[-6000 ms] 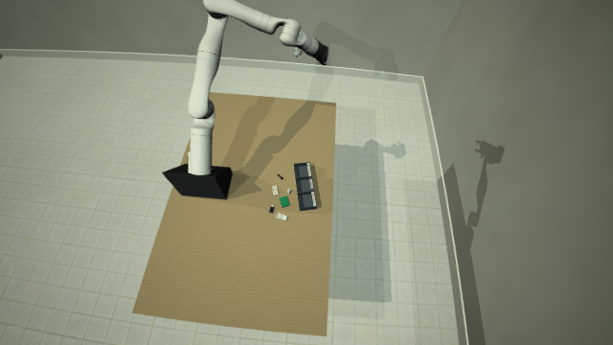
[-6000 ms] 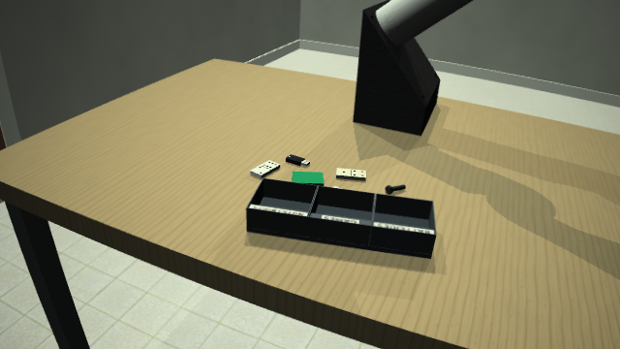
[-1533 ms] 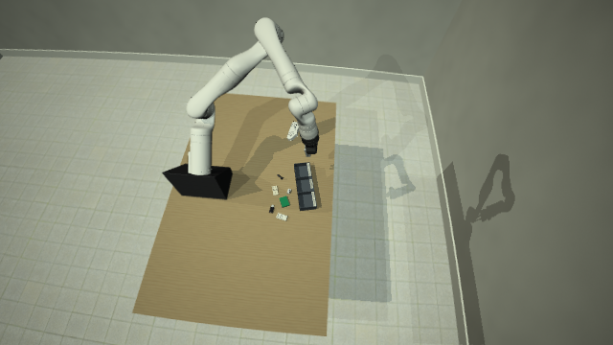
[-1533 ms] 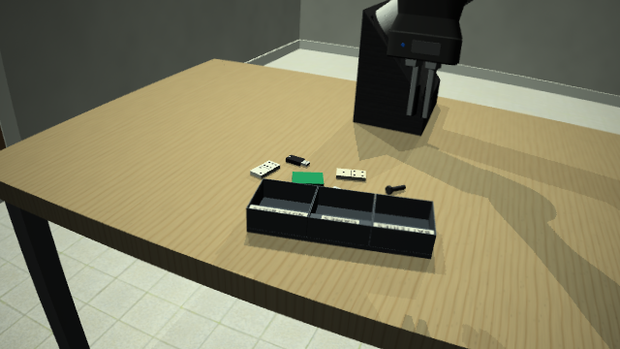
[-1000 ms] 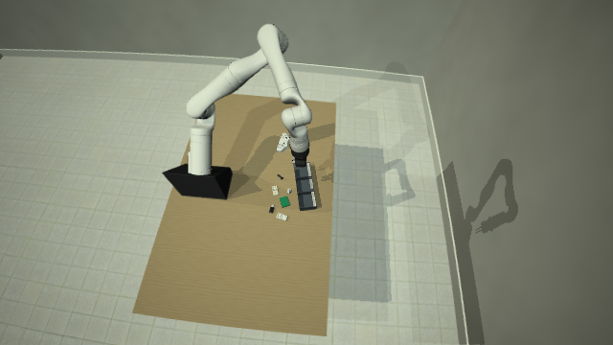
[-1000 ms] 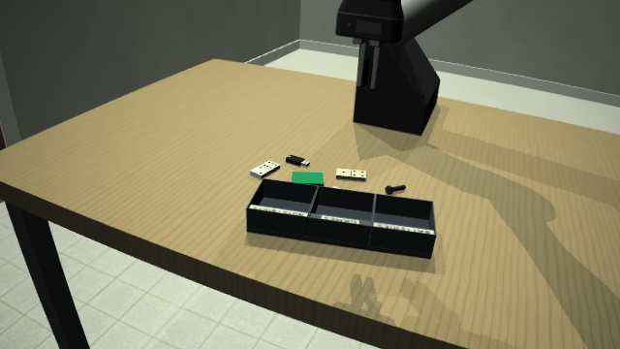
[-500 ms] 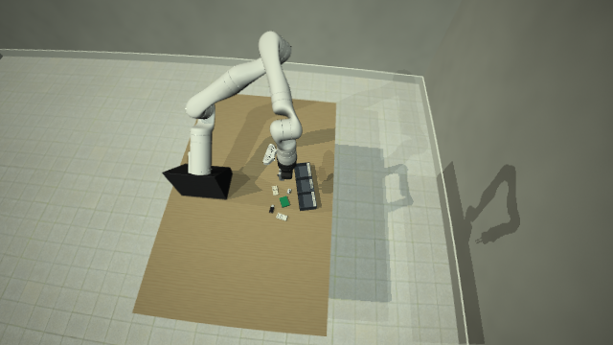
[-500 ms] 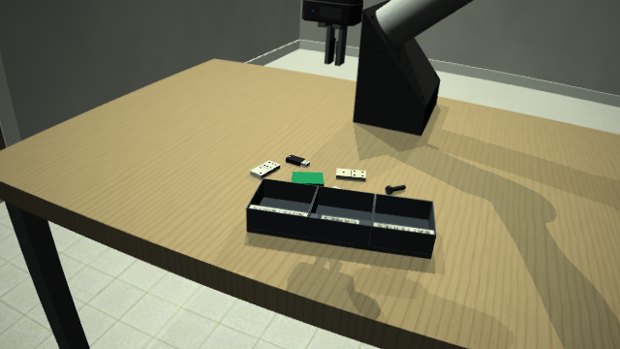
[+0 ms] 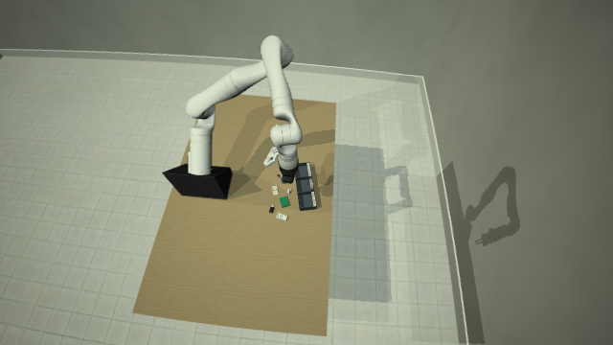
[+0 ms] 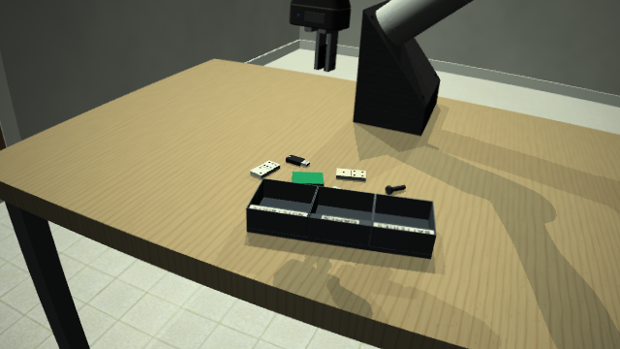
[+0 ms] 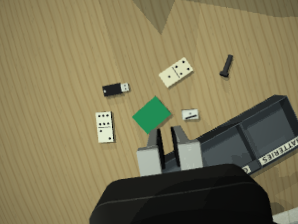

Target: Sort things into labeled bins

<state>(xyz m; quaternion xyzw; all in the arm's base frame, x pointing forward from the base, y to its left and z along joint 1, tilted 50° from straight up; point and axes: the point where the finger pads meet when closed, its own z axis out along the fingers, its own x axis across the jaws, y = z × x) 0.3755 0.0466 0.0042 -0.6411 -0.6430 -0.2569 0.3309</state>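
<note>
Three joined black bins (image 10: 341,216) with white labels stand on the table; one label reads "BATTERIES" in the wrist view. Behind them lie a white domino (image 10: 264,169), a black USB stick (image 10: 297,160), a flat green piece (image 10: 308,177), a second domino (image 10: 351,174) and a black bolt (image 10: 395,188). In the wrist view a small white piece (image 11: 190,115) lies next to the bins (image 11: 260,132), beside the green piece (image 11: 152,115). My gripper (image 10: 325,65) hangs high above these things, fingers nearly together with nothing between them; it also shows in the wrist view (image 11: 166,132).
The arm's black base (image 10: 394,82) stands behind the things. All three bins look empty inside. The table's edge runs a little in front of the bins.
</note>
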